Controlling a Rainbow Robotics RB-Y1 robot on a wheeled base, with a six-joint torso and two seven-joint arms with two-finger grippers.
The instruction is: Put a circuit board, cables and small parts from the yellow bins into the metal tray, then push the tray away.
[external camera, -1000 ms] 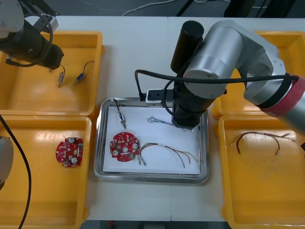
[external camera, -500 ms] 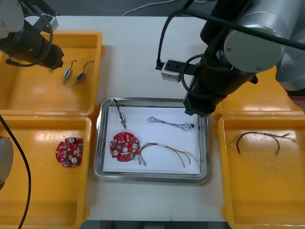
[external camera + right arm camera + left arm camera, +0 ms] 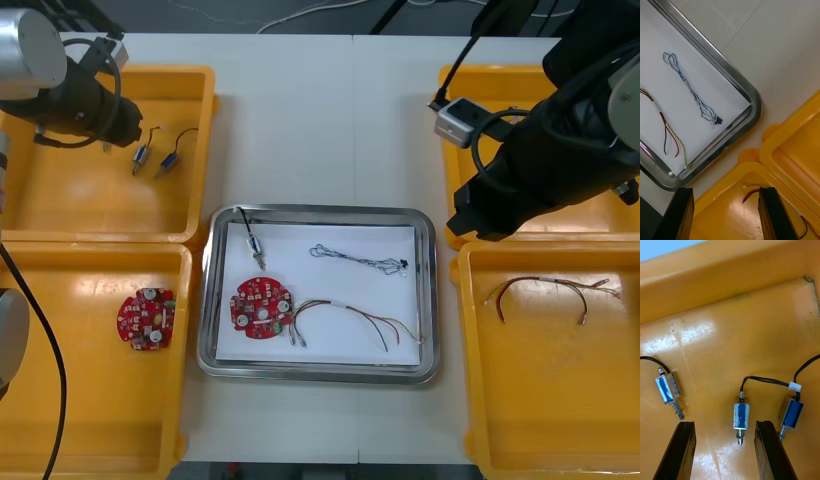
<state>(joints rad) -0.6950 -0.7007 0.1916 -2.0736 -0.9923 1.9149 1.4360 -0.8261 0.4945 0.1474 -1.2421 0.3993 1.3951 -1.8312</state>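
Observation:
The metal tray (image 3: 206, 300) holds a red circuit board (image 3: 262, 307), a small metal part (image 3: 256, 247) on a black lead, a blue and white cable (image 3: 360, 261) and a red and yellow cable (image 3: 362, 320). My right arm (image 3: 540, 165) hangs over the gap between the right bins, beside the tray's far right corner. In the right wrist view my right gripper (image 3: 725, 213) is open over the near right bin's rim (image 3: 748, 155). My left gripper (image 3: 726, 452) is open above the far left bin, with a small blue metal part (image 3: 740, 417) lying between its fingers.
Two more small parts (image 3: 668, 389) (image 3: 792, 414) lie either side of that one. The near left bin (image 3: 60, 400) holds a second circuit board (image 3: 146, 319). A red and yellow cable (image 3: 545, 294) lies in the near right bin (image 3: 560, 420).
My right arm has swung off the tray to the right, leaving the blue and white cable lying in it. The left arm has barely shifted.

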